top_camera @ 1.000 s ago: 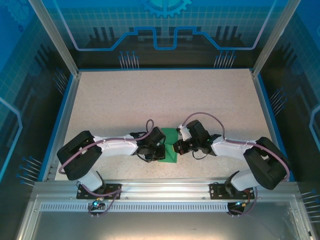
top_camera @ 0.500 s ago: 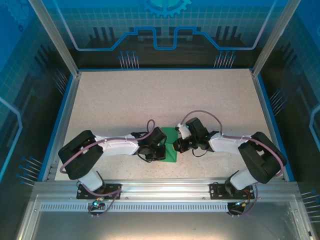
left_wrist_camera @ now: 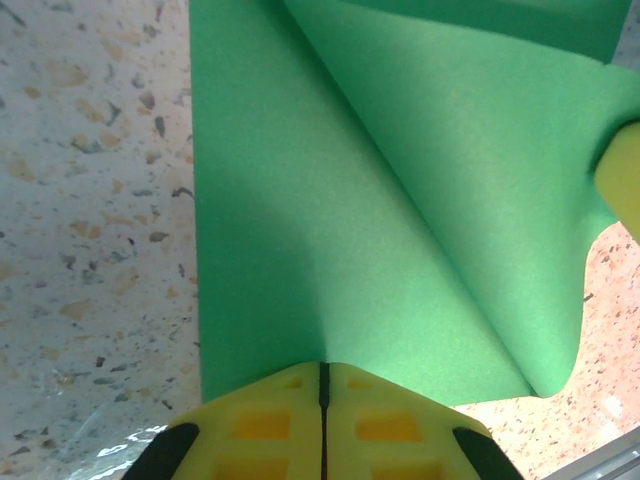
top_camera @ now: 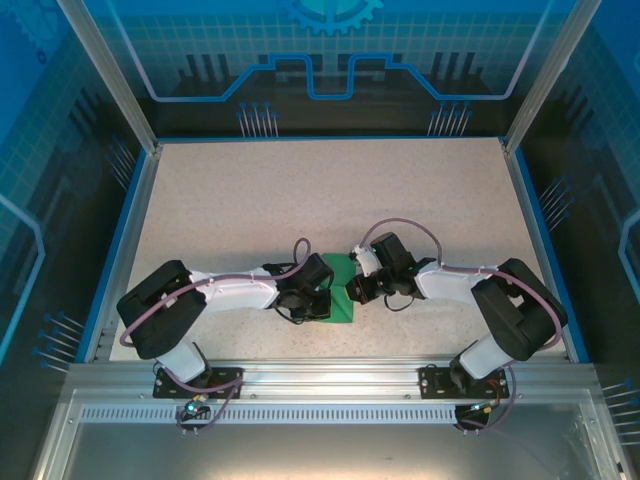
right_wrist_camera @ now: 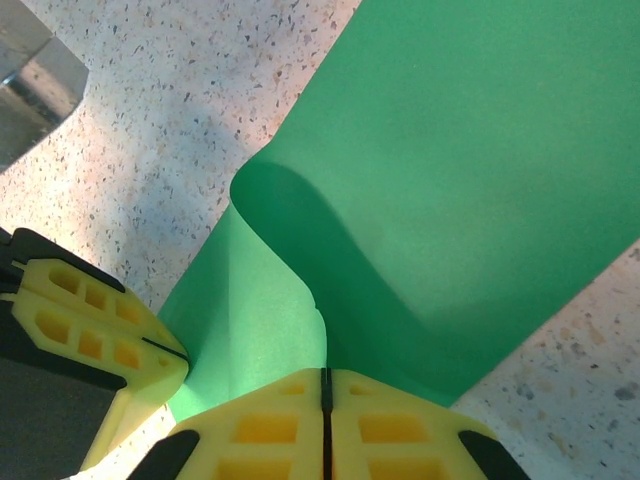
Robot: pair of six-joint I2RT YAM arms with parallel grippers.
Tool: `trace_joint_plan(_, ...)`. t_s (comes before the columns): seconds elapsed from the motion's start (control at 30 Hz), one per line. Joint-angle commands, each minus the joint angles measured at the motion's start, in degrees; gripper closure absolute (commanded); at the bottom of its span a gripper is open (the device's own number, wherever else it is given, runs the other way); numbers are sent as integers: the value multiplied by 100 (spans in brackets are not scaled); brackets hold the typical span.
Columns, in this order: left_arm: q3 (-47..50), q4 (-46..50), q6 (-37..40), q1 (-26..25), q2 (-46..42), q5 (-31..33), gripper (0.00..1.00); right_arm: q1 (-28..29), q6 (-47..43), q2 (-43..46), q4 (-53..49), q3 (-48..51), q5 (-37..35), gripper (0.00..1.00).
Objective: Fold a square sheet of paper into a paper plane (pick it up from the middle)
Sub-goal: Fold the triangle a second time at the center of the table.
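My left gripper (left_wrist_camera: 323, 372) is fully closed, pinching the near edge of the green sheet of paper (left_wrist_camera: 300, 200). My right gripper (right_wrist_camera: 323, 378) is also closed, on a curled fold of the same sheet. Both arms lie low, elbows out, wrists meeting at the near middle of the worktop (top_camera: 250, 200). The two grippers are just beside each other.

High rear overview; both wrist cameras close over paper (left_wrist_camera: 400, 200)
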State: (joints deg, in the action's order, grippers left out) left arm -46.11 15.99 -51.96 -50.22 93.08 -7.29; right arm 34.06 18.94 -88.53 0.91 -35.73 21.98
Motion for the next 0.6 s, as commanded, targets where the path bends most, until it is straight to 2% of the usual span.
trace_joint_plan(0.0, -144, 153, 143, -59, 38, 72, 91, -86, -77, -81, -35, -61, 146, 91)
trace_joint_plan(0.57, -127, 181, 177, -60, -157, 114, 90, -93, 92, -265, 40, -22, -92, 91)
